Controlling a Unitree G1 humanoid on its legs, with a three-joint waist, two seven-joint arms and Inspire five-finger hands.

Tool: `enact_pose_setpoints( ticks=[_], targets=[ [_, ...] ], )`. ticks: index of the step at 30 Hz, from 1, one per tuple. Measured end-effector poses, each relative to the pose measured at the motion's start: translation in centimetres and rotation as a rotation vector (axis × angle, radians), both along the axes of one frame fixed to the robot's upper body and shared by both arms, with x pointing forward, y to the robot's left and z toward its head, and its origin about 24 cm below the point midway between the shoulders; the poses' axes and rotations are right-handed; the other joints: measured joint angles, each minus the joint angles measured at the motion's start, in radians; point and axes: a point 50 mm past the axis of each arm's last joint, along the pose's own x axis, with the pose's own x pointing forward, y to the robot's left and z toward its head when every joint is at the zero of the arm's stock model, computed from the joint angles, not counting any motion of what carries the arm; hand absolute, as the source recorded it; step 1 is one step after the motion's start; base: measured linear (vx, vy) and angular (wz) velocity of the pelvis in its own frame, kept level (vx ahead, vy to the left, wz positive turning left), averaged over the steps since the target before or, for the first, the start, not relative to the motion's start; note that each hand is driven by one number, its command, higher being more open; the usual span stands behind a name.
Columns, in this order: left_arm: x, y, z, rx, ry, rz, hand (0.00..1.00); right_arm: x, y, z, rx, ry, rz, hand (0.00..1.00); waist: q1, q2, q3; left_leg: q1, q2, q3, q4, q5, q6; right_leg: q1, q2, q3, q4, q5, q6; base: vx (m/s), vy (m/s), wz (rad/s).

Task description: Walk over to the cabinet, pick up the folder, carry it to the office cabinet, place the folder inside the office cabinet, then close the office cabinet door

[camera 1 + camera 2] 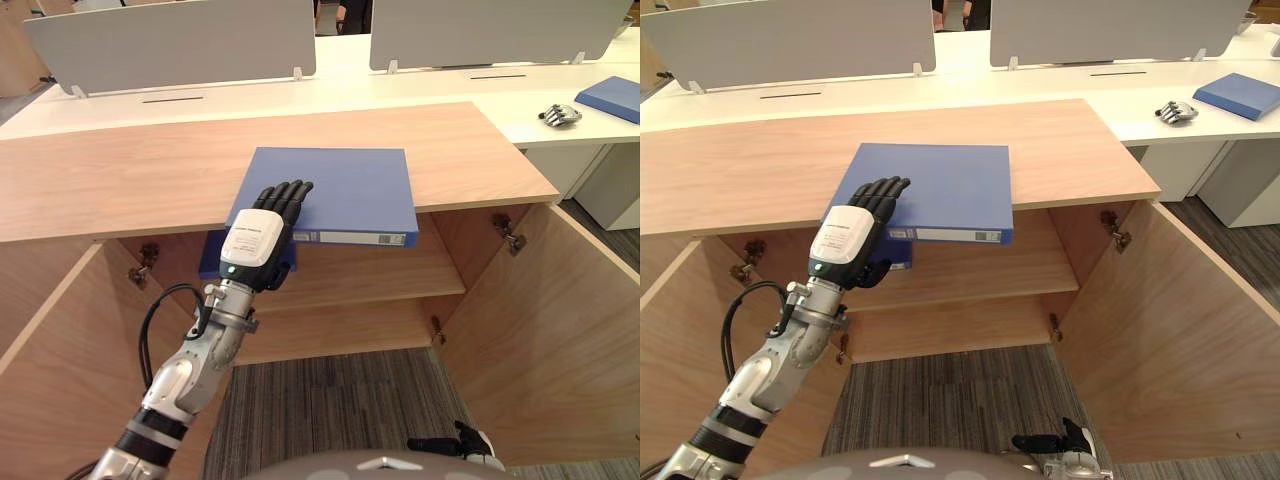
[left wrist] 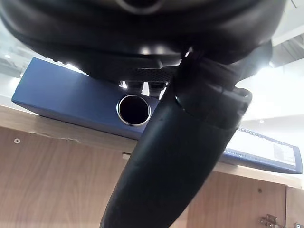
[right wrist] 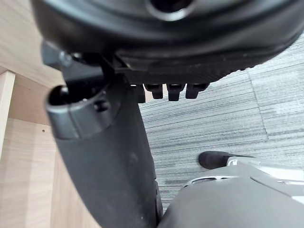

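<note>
A blue folder (image 1: 345, 190) lies flat on the wooden cabinet top (image 1: 120, 170), its spine sticking out over the front edge. My left hand (image 1: 262, 235) is at its near left corner, with the fingers laid on the cover. The thumb (image 2: 175, 156) stands open by the spine (image 2: 61, 97), not pinching it. Another blue folder lies lower beside the hand. My right hand (image 1: 455, 440) hangs low over the carpet with relaxed fingers (image 3: 173, 90), holding nothing.
Both cabinet doors stand open: the right door (image 1: 560, 330) and the left door (image 1: 50, 370). A shelf (image 1: 370, 280) runs inside. On the white desk (image 1: 400, 85) behind lie a spare robot hand (image 1: 560, 115) and another blue folder (image 1: 610, 98). Grey dividers (image 1: 170, 40) stand behind.
</note>
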Motion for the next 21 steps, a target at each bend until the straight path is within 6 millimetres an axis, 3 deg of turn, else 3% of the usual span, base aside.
enact_pose_setpoints(
  ticks=[10,21],
  targets=[
    [1.3,-0.7,2.1,-0.067,-0.162,0.048,0.00,0.1,0.0,0.0,-0.001,0.002,-0.003,1.00,-0.005,-0.003,0.001,0.000,-0.001,0.003,-0.003,0.000,0.000,0.002,0.000,0.000,-0.010,0.006,0.002,-0.02,-0.005,-0.01],
    [0.9,-0.5,2.5,-0.212,-0.169,0.106,0.00,0.3,0.1,0.0,0.007,-0.012,-0.036,1.00,-0.009,-0.004,0.006,0.000,-0.002,0.004,-0.004,-0.002,-0.002,0.016,0.001,0.000,-0.039,0.019,0.002,-0.02,-0.003,0.00]
  ],
)
